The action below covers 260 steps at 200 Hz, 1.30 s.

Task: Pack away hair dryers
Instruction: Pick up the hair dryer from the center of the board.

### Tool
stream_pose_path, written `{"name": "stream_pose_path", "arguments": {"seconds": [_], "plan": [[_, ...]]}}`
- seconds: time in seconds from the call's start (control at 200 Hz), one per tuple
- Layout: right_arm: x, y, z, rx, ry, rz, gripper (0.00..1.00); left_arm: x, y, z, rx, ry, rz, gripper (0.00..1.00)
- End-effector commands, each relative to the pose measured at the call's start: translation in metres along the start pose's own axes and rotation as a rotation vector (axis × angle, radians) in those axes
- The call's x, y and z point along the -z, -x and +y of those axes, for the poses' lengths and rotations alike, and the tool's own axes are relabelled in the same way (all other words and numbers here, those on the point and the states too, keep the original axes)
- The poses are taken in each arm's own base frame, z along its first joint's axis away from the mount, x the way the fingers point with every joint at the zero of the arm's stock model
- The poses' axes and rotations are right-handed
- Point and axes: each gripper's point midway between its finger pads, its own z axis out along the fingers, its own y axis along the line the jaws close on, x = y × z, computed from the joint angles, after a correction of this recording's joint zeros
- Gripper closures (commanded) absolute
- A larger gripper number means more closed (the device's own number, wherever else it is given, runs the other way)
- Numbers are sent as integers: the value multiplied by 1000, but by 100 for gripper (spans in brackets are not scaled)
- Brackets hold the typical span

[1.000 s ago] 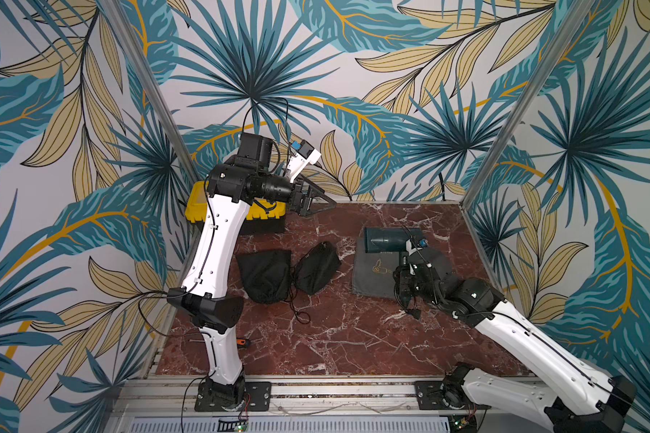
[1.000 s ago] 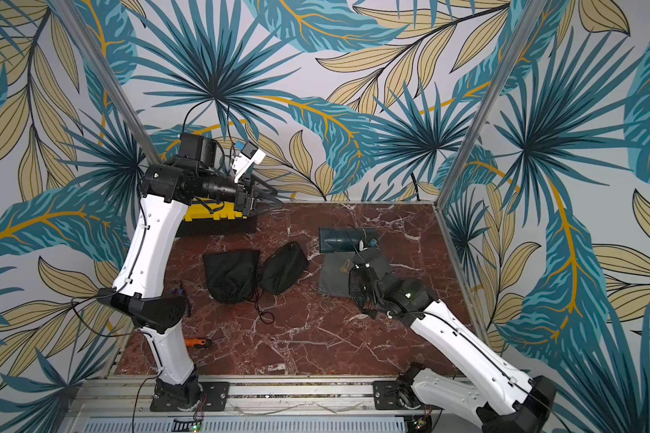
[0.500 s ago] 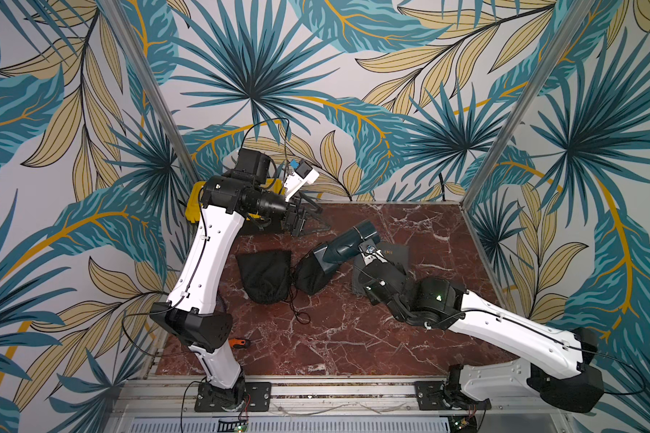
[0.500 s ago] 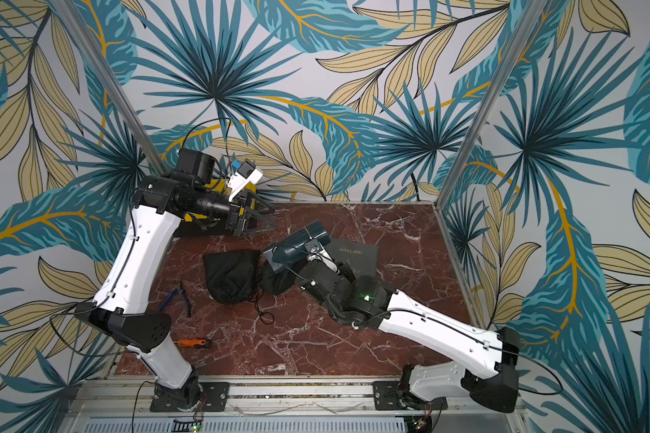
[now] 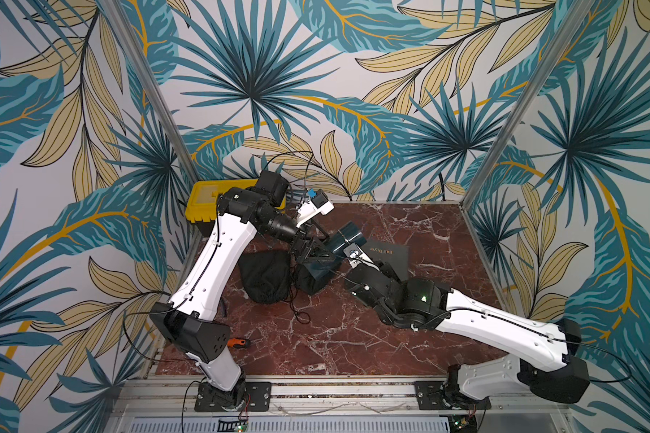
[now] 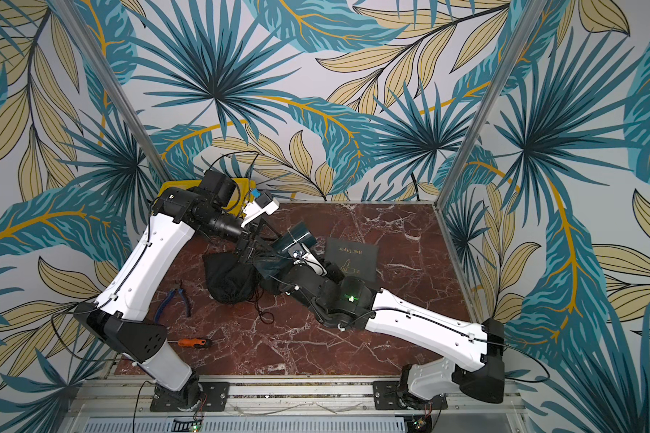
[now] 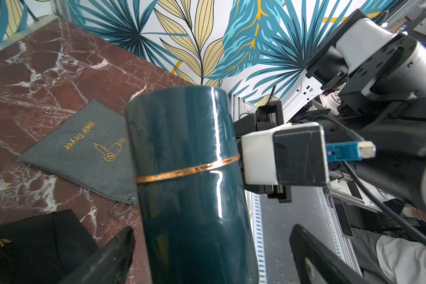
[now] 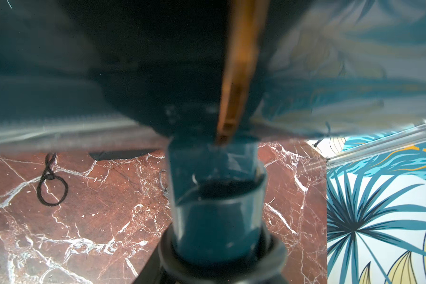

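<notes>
One dark teal hair dryer (image 5: pixel 344 240) with a copper ring hangs tilted above the table's middle, over the black pouches. My right gripper (image 5: pixel 340 267) is shut on its handle (image 8: pixel 217 196) from below, and in the right wrist view the barrel fills the picture's top. My left gripper (image 7: pixel 212 237) is open. Its two dark fingers (image 7: pixel 119 246) stand on either side of the dryer's barrel (image 7: pixel 190 172) with gaps showing, so they are not touching it. In both top views the left gripper (image 6: pixel 258 255) meets the dryer (image 6: pixel 291 241) from the back left.
A flat grey "Hair Dryer" pouch (image 6: pixel 351 258) lies right of the dryer. Two black pouches (image 5: pixel 265 275) sit beneath and left of it, with loose drawstrings (image 8: pixel 51 189). A yellow toolbox (image 5: pixel 203 202) stands at the back left. Pliers (image 6: pixel 173 300) and an orange screwdriver (image 6: pixel 192 342) lie near the left arm.
My right gripper lifted the dryer off the grey pouch and carried it left, over the black pouches. My left arm came down from the toolbox, and its open fingers now flank the barrel.
</notes>
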Motion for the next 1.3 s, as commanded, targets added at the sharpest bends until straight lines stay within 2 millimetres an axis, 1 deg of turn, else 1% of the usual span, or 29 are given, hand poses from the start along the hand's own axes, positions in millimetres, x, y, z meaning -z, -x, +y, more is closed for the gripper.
{"name": "stream_pose_path", "arguments": {"seconds": [0.0, 0.125, 0.195, 0.33, 0.416, 0.486, 0.641, 0.741, 0.766, 0.811, 0.851, 0.871, 0.931, 1.036, 1.061, 1.081, 1.111, 1.186, 1.272, 1.297], "plan": [[12, 21, -14, -35, -45, -69, 100, 0, -5, -5, -17, -15, 19, 2], [16, 27, -13, -27, -52, -95, 100, -7, -18, -8, -4, -48, 68, 9], [18, 31, -11, -16, -51, -109, 100, -11, -24, -5, 4, -48, 96, 11], [19, 37, -5, 20, -58, -115, 100, -12, -23, -1, 2, -37, 104, 13], [20, 40, 1, 45, -64, -121, 100, -12, -20, -3, 3, -49, 94, 14], [21, 43, 3, 50, -66, -128, 100, -14, -22, -4, 5, -57, 103, 16], [25, 47, 2, 40, -68, -149, 100, -20, -32, -5, 25, -78, 140, 26], [26, 49, 3, 41, -71, -158, 100, -22, -36, -7, 48, -99, 151, 36], [26, 50, 4, 38, -69, -160, 100, -23, -37, -8, 54, -105, 152, 41], [26, 51, 4, 35, -72, -165, 100, -24, -39, -9, 64, -116, 154, 55], [26, 52, 4, 33, -71, -171, 100, -24, -40, -10, 70, -120, 153, 65], [26, 52, 4, 32, -72, -174, 100, -25, -41, -10, 75, -124, 154, 68], [26, 53, 4, 28, -71, -183, 100, -25, -42, -9, 83, -127, 154, 74], [25, 53, 5, 24, -67, -188, 100, -25, -41, -10, 98, -128, 153, 92], [26, 53, 6, 27, -64, -187, 96, -25, -41, -11, 97, -126, 152, 97], [25, 53, 6, 28, -65, -183, 90, -24, -40, -11, 98, -124, 151, 100], [25, 52, 5, 26, -65, -178, 80, -23, -40, -11, 95, -118, 153, 100], [26, 49, 3, 19, -69, -169, 60, -21, -41, -8, 82, -87, 172, 100], [30, 44, -3, 12, -55, -154, 40, -18, -45, -9, 47, -59, 196, 100], [32, 41, -4, 10, -42, -142, 36, -16, -46, -11, 31, -56, 204, 100]]}}
